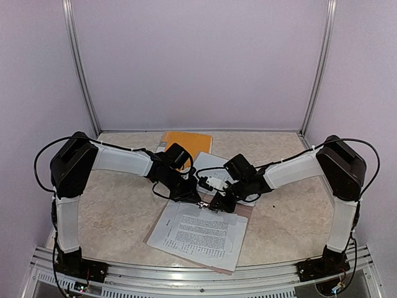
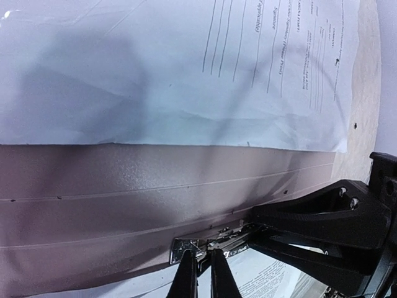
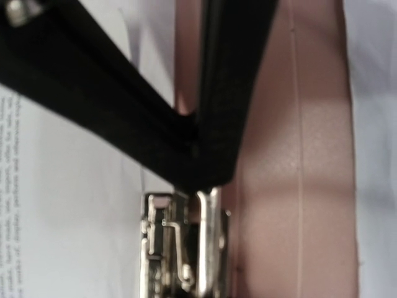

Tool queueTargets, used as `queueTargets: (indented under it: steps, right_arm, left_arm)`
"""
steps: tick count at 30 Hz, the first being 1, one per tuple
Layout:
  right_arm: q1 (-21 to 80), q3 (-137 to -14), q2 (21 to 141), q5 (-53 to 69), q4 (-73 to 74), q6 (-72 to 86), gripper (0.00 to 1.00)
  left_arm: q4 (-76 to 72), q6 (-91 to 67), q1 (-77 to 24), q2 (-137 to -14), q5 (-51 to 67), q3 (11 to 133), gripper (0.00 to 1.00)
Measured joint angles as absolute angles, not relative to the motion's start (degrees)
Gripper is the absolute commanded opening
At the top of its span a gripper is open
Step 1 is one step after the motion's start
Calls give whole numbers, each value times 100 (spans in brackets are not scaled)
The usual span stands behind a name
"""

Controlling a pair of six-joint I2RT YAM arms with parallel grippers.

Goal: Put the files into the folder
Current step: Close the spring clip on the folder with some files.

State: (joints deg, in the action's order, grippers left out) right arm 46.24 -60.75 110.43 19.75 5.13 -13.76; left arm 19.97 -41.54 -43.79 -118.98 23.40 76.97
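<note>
The files (image 1: 198, 233), printed white sheets, lie on the open taupe folder (image 1: 245, 212) at the table's front middle. Both grippers meet at the folder's metal clip (image 2: 183, 250) on its spine. My left gripper (image 2: 203, 266) has its two fingers almost together on the clip's end. My right gripper (image 2: 255, 233) comes in from the right with its fingers closed round the clip bar. In the right wrist view the clip (image 3: 208, 248) fills the bottom, with black fingers (image 3: 217, 93) above it. Another white sheet (image 2: 186, 62) lies on the folder's far half (image 2: 124, 198).
An orange cover (image 1: 186, 143) lies at the back middle, partly under the left arm. A white sheet (image 1: 214, 165) lies between it and the grippers. The table's front rail (image 1: 198, 276) runs just below the folder.
</note>
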Motion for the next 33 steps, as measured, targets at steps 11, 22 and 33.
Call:
queueTargets:
  steps: [11,22,33]
  right_arm:
    - [4633,-6097,11100,2010,403,-1400,0]
    - [4633,-6097,11104,2001,401,-1378,0]
    - [4633,-6136,11122,2005,456,-1350,0]
  left_arm:
    - [1984,-4145,-4368,-11845,2220,7649,0]
    - [1581,-4108,-4160,-12001,2840,7352,0]
    - [746,-4058,-4053,-11909,3179,6840,0]
